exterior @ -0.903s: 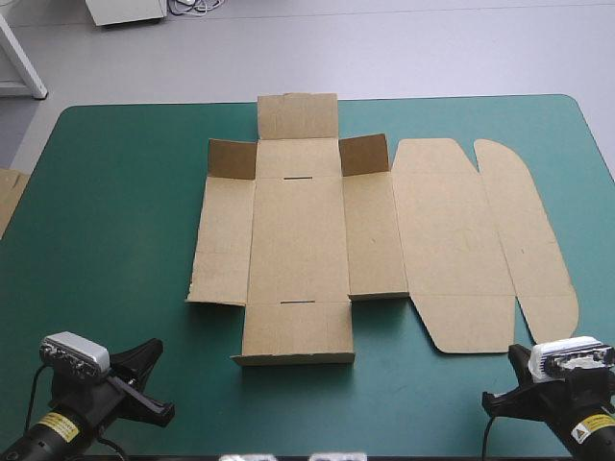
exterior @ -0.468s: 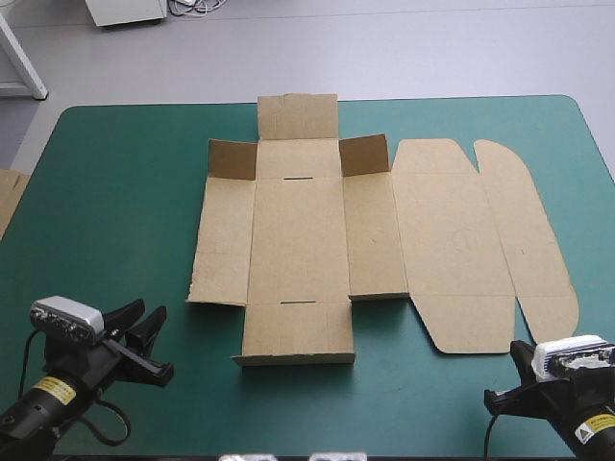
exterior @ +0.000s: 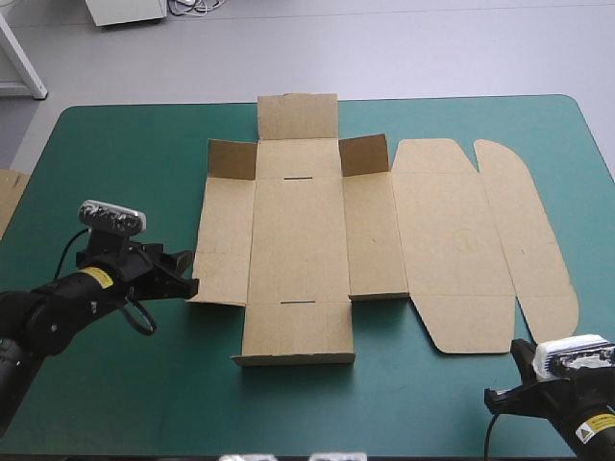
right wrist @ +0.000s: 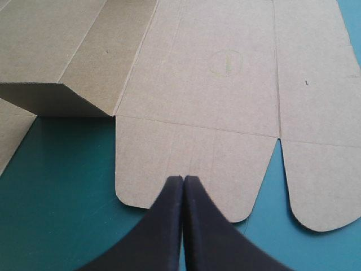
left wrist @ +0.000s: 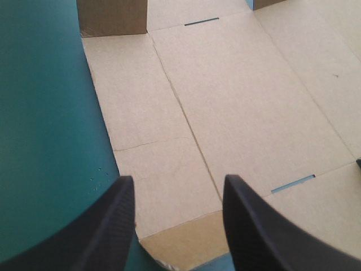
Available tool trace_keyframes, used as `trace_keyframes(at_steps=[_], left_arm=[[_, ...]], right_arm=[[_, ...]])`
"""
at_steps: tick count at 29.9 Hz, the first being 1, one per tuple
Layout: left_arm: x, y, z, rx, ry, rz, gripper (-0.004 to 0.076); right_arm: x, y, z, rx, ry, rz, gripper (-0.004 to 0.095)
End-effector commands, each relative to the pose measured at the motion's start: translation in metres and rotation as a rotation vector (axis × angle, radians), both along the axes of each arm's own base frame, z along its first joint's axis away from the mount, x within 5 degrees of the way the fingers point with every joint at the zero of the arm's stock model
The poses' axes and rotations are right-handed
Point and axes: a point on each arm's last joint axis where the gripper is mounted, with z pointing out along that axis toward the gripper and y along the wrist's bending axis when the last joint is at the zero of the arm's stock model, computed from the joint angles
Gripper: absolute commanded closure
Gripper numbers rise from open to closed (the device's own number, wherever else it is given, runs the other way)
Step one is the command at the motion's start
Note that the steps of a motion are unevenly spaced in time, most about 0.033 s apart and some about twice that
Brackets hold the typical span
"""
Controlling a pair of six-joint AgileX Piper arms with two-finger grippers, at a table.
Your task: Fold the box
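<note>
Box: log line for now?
box flat, far corner flaps up | left gripper jaws open at left panel's near corner | right gripper jaws shut, off the box

A lab: teal-green work table [exterior: 115, 163], bare grey floor [exterior: 404, 48].

So the brown box [exterior: 298, 240] lies mostly flat mid-way across the teal-green desk [exterior: 115, 154], lid panels spread to the right, two small flaps [exterior: 233, 158] standing up at its far corners. The left claw [exterior: 184, 274] is right at its near-left corner. The right claw [exterior: 492, 398] sits by the desk's near-right corner, off the box. There's some spare board [exterior: 8, 197] at the left edge.
</note>
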Motion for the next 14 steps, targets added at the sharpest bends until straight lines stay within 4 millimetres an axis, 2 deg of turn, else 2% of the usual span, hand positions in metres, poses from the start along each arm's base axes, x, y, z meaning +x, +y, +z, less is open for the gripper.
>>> trace_keyframes(at_steps=[1, 4, 9, 14], left_arm=[[0.023, -0.004, 0.018, -0.045, -0.032, 0.030, 0.0367], [0.039, 0.005, 0.016, -0.077, 0.011, 0.098, 0.0367], [0.061, 0.048, -0.001, -0.147, 0.126, 0.266, 0.0367], [0.076, 0.074, -0.016, -0.364, 0.217, 0.238, 0.0367]], right_arm=[[0.004, 0.000, 0.015, 0.012, -0.078, -0.015, 0.0910], [0.004, 0.000, 0.015, 0.012, -0.076, -0.014, 0.0910], [0.003, 0.000, 0.012, 0.002, -0.048, -0.011, 0.0910], [0.002, 0.000, 0.009, 0.003, -0.018, -0.004, 0.0910]])
